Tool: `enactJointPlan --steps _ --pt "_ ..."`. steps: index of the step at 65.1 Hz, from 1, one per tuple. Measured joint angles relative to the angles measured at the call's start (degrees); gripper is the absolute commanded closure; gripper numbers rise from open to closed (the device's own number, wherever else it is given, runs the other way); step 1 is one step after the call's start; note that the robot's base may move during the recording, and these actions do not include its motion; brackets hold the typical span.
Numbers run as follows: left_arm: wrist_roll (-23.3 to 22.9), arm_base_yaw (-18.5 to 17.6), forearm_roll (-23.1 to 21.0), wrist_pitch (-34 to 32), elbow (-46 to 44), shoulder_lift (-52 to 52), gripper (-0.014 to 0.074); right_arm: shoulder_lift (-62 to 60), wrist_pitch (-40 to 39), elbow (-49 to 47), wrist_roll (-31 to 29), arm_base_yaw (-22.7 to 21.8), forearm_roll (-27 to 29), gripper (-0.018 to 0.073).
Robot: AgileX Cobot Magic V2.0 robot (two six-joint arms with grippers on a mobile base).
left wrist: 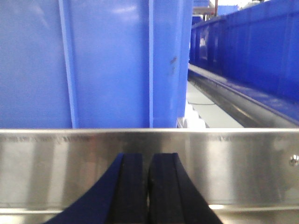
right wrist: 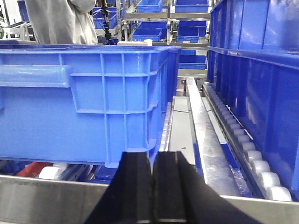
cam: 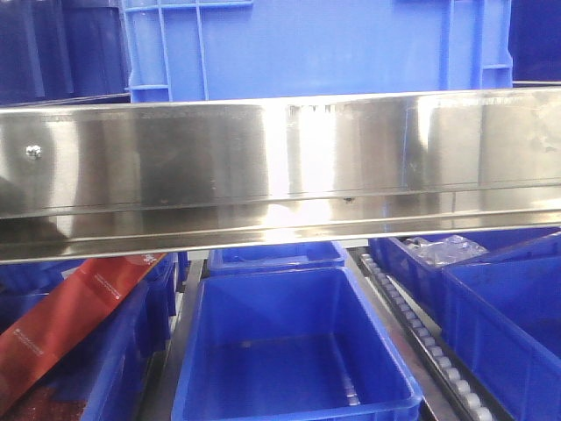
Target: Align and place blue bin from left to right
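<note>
A large blue bin (cam: 316, 44) stands on the upper shelf behind a steel rail (cam: 280, 167). Its ribbed wall (left wrist: 93, 60) fills the left wrist view just past the rail. In the right wrist view the same bin (right wrist: 84, 93) sits on white rollers, its near right corner straight ahead. My left gripper (left wrist: 148, 163) is shut with nothing in it, its tips in front of the steel rail (left wrist: 233, 163). My right gripper (right wrist: 152, 161) is also shut and empty, low before the bin's corner. Neither gripper shows in the front view.
More blue bins (right wrist: 261, 79) line the right lane beside a roller track (right wrist: 243, 140) and a steel divider (right wrist: 205, 144). Below the rail sit an empty blue bin (cam: 289, 351), a red bag (cam: 70, 316) at left and bins (cam: 500, 324) at right. A grey cloth hangs far behind.
</note>
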Motion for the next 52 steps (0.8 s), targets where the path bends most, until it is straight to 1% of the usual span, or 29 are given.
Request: enactJointPlan --steps 14,19,26,30,33,35,41,52 --pt "0.0 0.0 0.24 -0.04 0.12 0.0 0.0592 0.0 0.0 0.0 0.0 0.0 0.0 0.0648" --pt "-0.22 -0.6 0.24 -0.61 0.12 0.0 0.0592 0.0 0.0 0.0 0.0 0.0 0.0 0.0648" --pt "-2.38 -2.32 0.53 -1.06 0.12 0.0 0.0592 0.0 0.0 0.0 0.0 0.0 0.0 0.0648" --pt "-4.54 -3.43 1.72 -1.17 0.12 0.0 0.0592 0.0 0.0 0.0 0.0 0.0 0.0 0.0648" --pt "-5.19 -3.89 3.07 -1.17 0.12 0.0 0.0592 0.0 0.0 0.0 0.0 0.0 0.0 0.0648" --pt "-5.6 -4.03 3.07 -1.17 0.12 0.0 0.0592 0.0 0.0 0.0 0.0 0.0 0.0 0.0648" --pt "-6.1 -4.12 4.2 -1.28 0.12 0.0 0.0592 0.0 0.0 0.0 0.0 0.0 0.0 0.0648" --pt "-6.25 -4.12 4.42 -1.49 0.12 0.0 0.0592 0.0 0.0 0.0 0.0 0.0 0.0 0.0648"
